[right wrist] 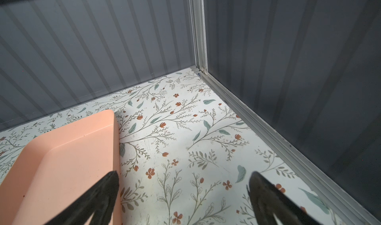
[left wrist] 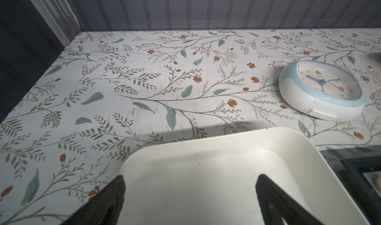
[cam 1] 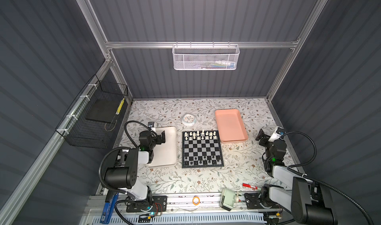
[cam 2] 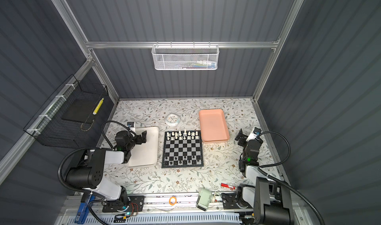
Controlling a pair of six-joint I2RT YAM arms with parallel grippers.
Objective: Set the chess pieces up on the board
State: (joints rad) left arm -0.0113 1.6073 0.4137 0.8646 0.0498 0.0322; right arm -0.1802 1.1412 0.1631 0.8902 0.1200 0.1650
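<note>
The board (cam 1: 203, 149) (cam 2: 182, 149) lies in the middle of the table in both top views. Cream-white chess pieces (cam 1: 200, 135) stand on its two far rows and black chess pieces (cam 1: 203, 160) on its two near rows. My left gripper (cam 1: 162, 136) (left wrist: 191, 176) hovers open over the far end of a white tray (cam 1: 168, 151) (left wrist: 226, 132), left of the board, with nothing between its fingers. My right gripper (cam 1: 260, 138) (right wrist: 184, 173) is open above bare table, right of a pink tray (cam 1: 231, 125) (right wrist: 72, 151), and holds nothing.
A round white-and-blue clock (cam 1: 189, 119) (left wrist: 321, 89) lies behind the board. A red marker (cam 1: 249, 186), a pale green device (cam 1: 227, 199) and an orange ring (cam 1: 196, 200) lie at the front edge. A black wire basket (cam 1: 92, 114) hangs on the left wall and a white mesh basket (cam 1: 206, 57) on the back wall.
</note>
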